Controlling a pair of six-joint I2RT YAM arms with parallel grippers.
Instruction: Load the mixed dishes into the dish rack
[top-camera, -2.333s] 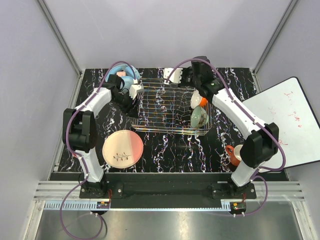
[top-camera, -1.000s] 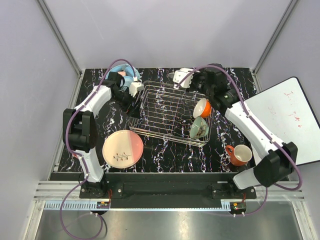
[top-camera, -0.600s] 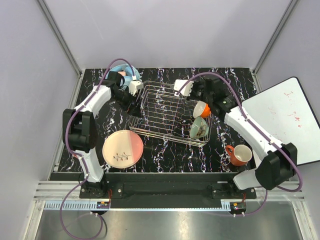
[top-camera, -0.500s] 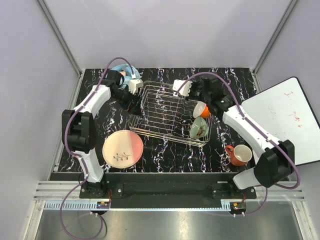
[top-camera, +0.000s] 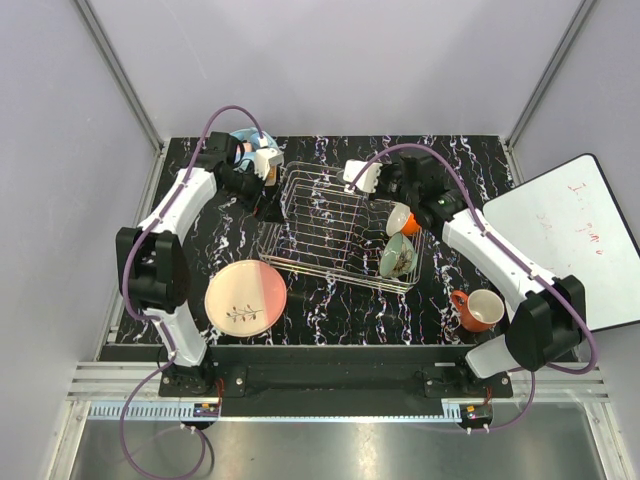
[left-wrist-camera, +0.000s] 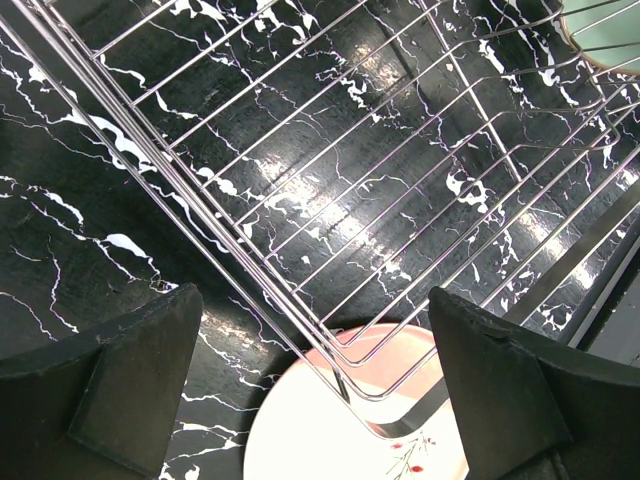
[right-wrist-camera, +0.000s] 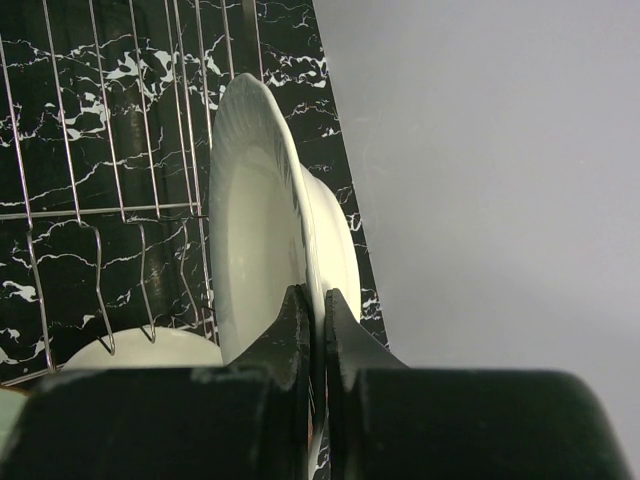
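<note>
White plate (right-wrist-camera: 250, 220), right end effector's (right-wrist-camera: 312, 303) pinch

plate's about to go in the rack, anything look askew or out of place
The dish rack sits skewed, its sides not parallel to the table edges. Blue dishes lie at the far left corner beside it.

pink-and-cream plate (left-wrist-camera: 310, 440): cut off by bottom edge, partly behind dish rack (left-wrist-camera: 300, 200) wires
pale green bowl (left-wrist-camera: 610, 15): corner sliver only
blue dishes (top-camera: 243, 138): partly under left arm (top-camera: 185, 195)
plain white plate (right-wrist-camera: 250, 230): lower rim hidden between the right gripper (right-wrist-camera: 313, 310) jaws
</note>
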